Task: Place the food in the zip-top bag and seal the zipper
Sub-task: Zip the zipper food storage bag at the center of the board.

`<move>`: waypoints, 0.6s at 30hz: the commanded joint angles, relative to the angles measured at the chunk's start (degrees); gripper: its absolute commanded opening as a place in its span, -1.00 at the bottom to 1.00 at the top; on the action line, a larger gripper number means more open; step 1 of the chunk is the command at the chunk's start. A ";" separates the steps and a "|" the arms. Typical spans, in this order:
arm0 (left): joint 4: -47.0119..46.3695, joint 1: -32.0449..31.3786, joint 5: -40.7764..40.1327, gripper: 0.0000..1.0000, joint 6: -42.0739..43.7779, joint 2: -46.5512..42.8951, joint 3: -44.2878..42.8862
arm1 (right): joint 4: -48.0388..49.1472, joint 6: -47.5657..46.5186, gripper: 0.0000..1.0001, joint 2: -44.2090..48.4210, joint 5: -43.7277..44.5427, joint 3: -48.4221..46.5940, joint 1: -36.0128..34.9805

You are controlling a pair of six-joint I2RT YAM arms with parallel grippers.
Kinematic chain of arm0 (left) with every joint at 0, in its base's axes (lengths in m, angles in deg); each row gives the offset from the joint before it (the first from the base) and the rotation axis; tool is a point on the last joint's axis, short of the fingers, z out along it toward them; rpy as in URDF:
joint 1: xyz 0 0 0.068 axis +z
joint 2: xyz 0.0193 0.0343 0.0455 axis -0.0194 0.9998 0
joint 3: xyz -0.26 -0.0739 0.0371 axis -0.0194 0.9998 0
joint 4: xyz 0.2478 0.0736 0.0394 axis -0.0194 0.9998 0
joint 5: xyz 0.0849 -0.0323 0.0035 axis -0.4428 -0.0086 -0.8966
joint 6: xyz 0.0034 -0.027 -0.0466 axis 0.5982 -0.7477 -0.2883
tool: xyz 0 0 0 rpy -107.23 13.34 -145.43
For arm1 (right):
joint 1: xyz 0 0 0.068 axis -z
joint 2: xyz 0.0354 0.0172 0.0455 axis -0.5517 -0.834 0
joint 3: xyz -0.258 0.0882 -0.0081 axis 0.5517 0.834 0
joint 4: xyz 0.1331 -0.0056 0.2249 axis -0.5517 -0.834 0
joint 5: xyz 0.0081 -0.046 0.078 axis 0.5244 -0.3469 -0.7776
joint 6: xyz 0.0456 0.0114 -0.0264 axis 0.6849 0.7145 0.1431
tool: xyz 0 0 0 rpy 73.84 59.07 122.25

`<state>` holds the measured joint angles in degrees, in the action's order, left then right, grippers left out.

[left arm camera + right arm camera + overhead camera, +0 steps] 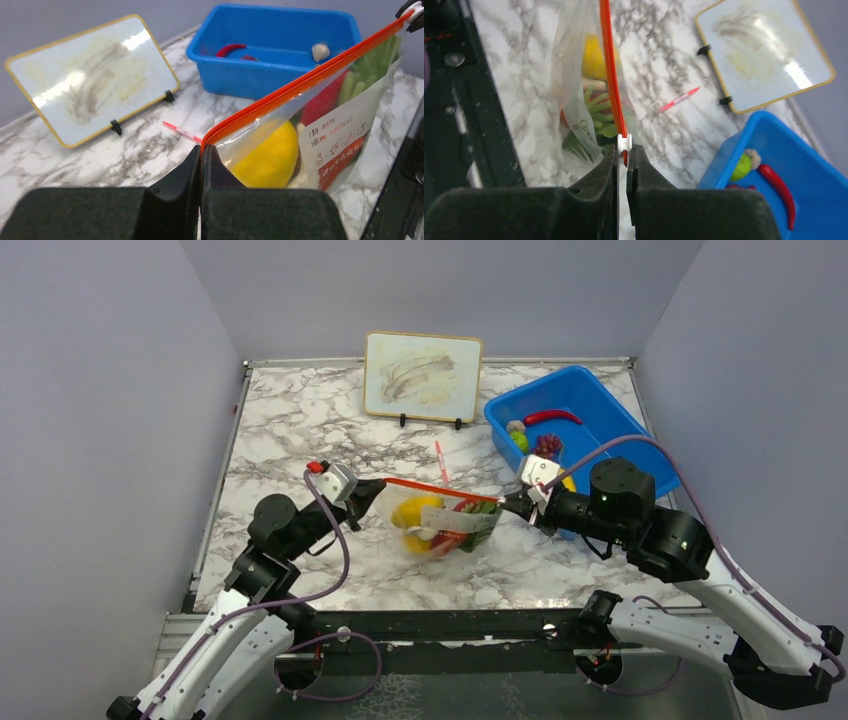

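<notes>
The clear zip-top bag (448,525) hangs stretched between my two grippers above the table. It holds a yellow pepper (415,512), a green leafy pod (478,508) and red pieces. Its red-orange zipper (440,487) runs taut along the top. My left gripper (380,485) is shut on the zipper's left end (202,148). My right gripper (508,502) is shut on the zipper's right end (624,159), just behind the white slider (624,143). The pepper (272,157) shows through the bag in the left wrist view. More food lies in the blue bin: a red chili (552,417), a mushroom (515,426), a dark round piece (548,446).
The blue bin (612,412) stands at the back right, close behind my right gripper. A small whiteboard (422,376) on a stand sits at the back centre. A red-and-white pen (440,458) lies on the marble behind the bag.
</notes>
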<state>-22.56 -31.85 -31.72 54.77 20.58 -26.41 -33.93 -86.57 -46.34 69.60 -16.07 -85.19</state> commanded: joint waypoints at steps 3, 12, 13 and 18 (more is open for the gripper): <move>-6.10 1.32 -10.99 -1.00 2.40 2.12 -10.64 | 34.37 -3.51 -0.98 2.34 18.45 3.81 0.29; 1.73 1.34 -16.98 -1.00 -1.56 1.84 -10.92 | 19.70 -1.59 -0.98 -2.62 -3.59 7.18 0.29; 3.17 1.30 -17.26 -1.00 -1.89 0.83 -10.89 | 18.86 -1.69 -0.98 -0.81 -9.52 8.36 0.29; 9.00 1.38 -18.60 -1.00 -7.43 -3.18 -10.00 | 21.60 7.34 -0.98 5.13 -29.14 14.87 0.29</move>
<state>-16.44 -31.00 -44.70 52.52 21.21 -37.01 -15.07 -87.42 -46.67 58.58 -4.22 -84.82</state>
